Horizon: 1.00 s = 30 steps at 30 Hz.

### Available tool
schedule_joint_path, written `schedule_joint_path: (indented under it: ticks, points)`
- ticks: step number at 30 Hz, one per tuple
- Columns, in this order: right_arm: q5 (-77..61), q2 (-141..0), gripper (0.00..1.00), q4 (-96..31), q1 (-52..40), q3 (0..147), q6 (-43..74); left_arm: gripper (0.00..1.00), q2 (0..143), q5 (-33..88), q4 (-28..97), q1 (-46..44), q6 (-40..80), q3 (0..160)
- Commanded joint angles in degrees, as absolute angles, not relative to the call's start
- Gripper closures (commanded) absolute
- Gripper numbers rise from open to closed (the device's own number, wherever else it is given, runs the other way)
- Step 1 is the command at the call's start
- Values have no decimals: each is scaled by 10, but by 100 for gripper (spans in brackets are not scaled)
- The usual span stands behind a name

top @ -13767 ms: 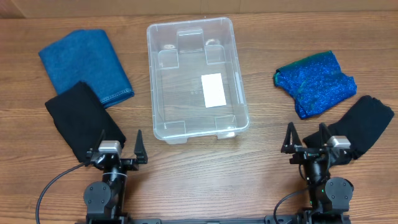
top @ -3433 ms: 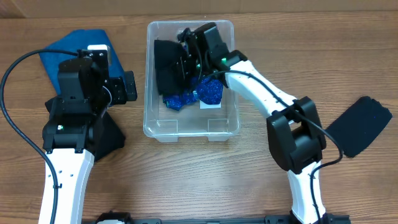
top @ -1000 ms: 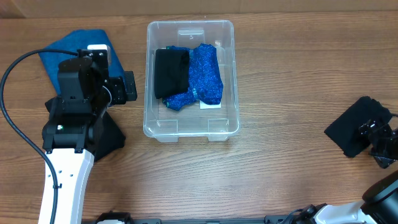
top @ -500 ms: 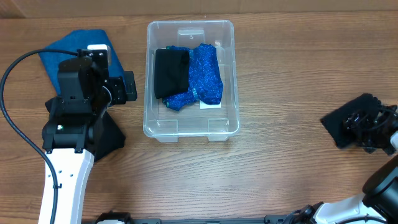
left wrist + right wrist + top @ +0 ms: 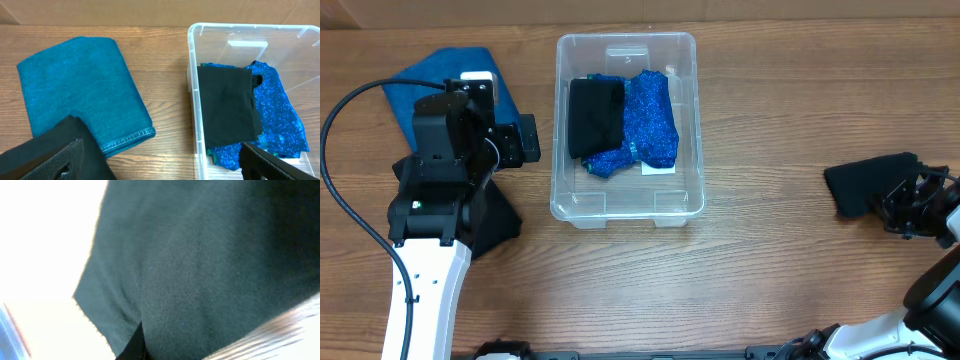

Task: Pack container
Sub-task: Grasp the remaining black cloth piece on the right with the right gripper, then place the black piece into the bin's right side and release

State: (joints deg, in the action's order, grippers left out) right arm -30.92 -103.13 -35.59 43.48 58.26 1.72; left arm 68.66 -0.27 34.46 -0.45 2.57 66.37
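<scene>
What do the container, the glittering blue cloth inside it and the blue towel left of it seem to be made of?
The container looks like clear, glossy hard plastic: the table grain shows through its walls. The glittering blue cloth seems a thin fabric with metallic thread or sequins, since it sparkles; which one is unclear. The blue towel looks like matte terry or microfibre, with a stitched hem.

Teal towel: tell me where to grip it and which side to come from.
Pinch the towel at its hemmed corner nearest the container, coming straight down from above. It lies flat, so no edge offers a side entry, and that corner is clear of the black cloth overlapping the hem's other end.
</scene>
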Motion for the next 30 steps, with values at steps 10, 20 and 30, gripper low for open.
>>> schedule_joint_path:
  ticks: [10,20,30]
  points:
    - [-387,-894,96,-520,125,957,15,0,690,-6,345,-7,13,677]
    - [-283,-992,96,-394,-234,987,-91,0,690,-6,345,-7,13,677]
    - [-302,-1137,96,-348,-244,987,-168,0,690,-6,347,-7,13,677]
